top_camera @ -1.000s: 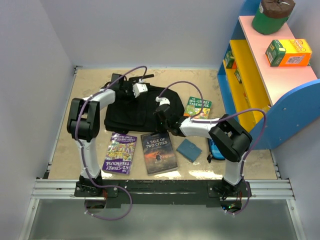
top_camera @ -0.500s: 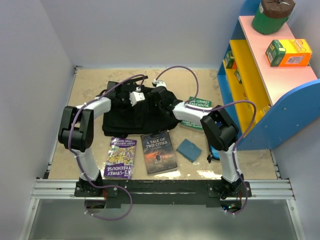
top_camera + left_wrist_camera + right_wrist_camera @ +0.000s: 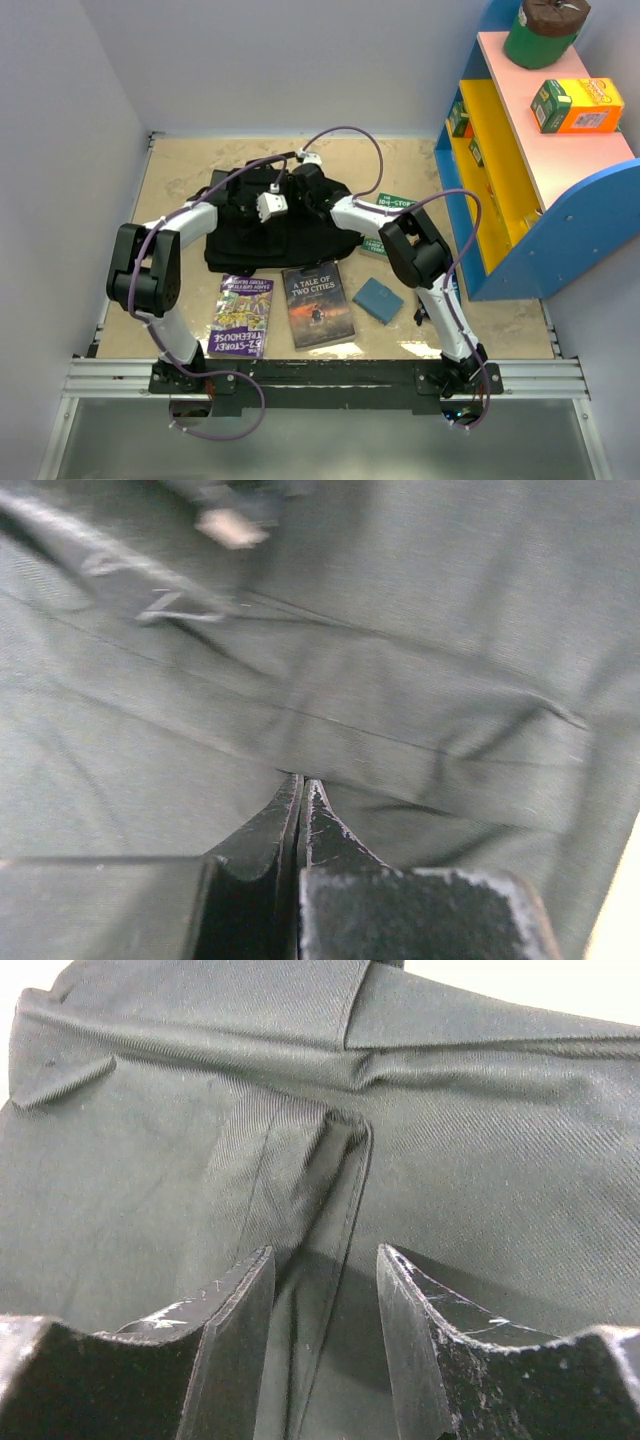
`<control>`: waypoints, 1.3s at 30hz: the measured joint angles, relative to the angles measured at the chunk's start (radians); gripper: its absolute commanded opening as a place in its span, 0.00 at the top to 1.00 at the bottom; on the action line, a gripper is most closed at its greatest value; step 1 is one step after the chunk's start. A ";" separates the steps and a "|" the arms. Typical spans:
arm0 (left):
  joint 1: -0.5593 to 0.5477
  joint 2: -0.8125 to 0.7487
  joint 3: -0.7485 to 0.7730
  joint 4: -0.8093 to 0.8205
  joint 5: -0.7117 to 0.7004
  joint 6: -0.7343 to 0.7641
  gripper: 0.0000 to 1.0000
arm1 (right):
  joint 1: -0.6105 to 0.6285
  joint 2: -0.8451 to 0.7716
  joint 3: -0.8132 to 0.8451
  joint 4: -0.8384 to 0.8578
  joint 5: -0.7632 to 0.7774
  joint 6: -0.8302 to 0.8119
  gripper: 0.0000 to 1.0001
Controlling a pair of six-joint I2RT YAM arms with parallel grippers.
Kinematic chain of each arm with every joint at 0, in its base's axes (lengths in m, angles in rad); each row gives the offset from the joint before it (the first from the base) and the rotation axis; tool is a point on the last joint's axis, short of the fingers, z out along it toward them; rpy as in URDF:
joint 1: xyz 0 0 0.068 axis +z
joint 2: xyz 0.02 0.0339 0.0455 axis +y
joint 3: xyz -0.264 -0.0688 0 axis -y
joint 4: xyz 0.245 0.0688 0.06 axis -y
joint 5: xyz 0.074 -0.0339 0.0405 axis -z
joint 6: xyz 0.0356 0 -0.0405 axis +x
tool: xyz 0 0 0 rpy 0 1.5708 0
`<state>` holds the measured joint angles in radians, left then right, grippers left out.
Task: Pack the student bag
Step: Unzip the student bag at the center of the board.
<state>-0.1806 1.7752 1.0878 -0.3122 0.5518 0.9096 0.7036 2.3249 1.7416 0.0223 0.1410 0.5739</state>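
Right gripper [image 3: 322, 1260] shifted across student bag [image 3: 250, 245], beyond "TWO CITIES" book [image 3: 317, 305].

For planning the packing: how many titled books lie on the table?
3: purple book front left, A Tale of Two Cities beside it, green book partly behind right arm. More may hide.

Left arm [image 3: 190, 216], right arm [image 3: 447, 322]: white link shells, black joint housings. Purple cable [image 3: 345, 130] looped along each arm. White block [image 3: 270, 206] near each wrist. Black base [image 3: 180, 380] per arm. Left end effector [image 3: 301, 783], right end effector [image 3: 322, 1258]: black fingers [image 3: 420, 1310], pale scratches on edges.
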 measured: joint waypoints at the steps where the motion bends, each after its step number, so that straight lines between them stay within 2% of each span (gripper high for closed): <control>1: -0.001 -0.008 -0.004 -0.013 0.003 0.005 1.00 | -0.001 0.007 0.008 0.002 0.001 0.004 0.53; 6: -0.008 -0.054 -0.027 -0.097 0.018 0.050 1.00 | -0.006 0.029 0.026 0.017 0.016 0.022 0.55; 8: -0.009 -0.087 -0.043 -0.140 0.023 0.072 1.00 | -0.007 0.030 0.026 0.016 0.026 0.029 0.53; 13: -0.012 -0.178 -0.077 -0.238 0.042 0.116 1.00 | -0.012 0.037 0.049 -0.009 0.083 0.035 0.30; 14: -0.012 -0.194 -0.085 -0.248 0.045 0.123 1.00 | -0.012 0.040 0.063 -0.030 0.111 0.030 0.20; 15: -0.011 -0.212 -0.095 -0.255 0.047 0.127 1.00 | -0.010 0.040 0.075 -0.052 0.137 0.026 0.17; 16: -0.011 -0.224 -0.101 -0.258 0.048 0.130 0.92 | -0.005 0.040 0.086 -0.076 0.161 0.021 0.15; 18: -0.011 -0.246 -0.112 -0.264 0.053 0.130 0.88 | 0.006 0.040 0.104 -0.115 0.212 0.007 0.14; 19: -0.011 -0.253 -0.113 -0.275 0.059 0.126 0.80 | 0.012 0.040 0.107 -0.127 0.233 0.001 0.14; 21: -0.003 -0.265 -0.117 -0.303 0.082 0.113 0.76 | 0.036 0.040 0.108 -0.156 0.278 -0.009 0.13; 22: 0.003 -0.269 -0.118 -0.312 0.094 0.098 0.71 | 0.047 0.040 0.108 -0.166 0.294 -0.013 0.13; 28: 0.114 -0.309 -0.084 -0.300 0.167 -0.062 0.68 | 0.117 0.023 0.101 -0.206 0.367 -0.019 0.13; 34: 0.271 -0.364 -0.071 -0.103 0.175 -0.328 0.67 | 0.172 -0.018 0.061 -0.240 0.443 -0.017 0.14; 38: 0.303 -0.377 -0.084 0.008 0.135 -0.438 0.67 | 0.200 -0.041 0.052 -0.249 0.508 -0.021 0.15; 39: 0.303 -0.381 -0.098 0.029 0.128 -0.457 0.64 | 0.208 -0.041 0.060 -0.251 0.526 -0.024 0.15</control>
<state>0.1219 1.3941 0.9897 -0.2832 0.6796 0.4526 0.9115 2.2841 1.8019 -0.2287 0.6674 0.5495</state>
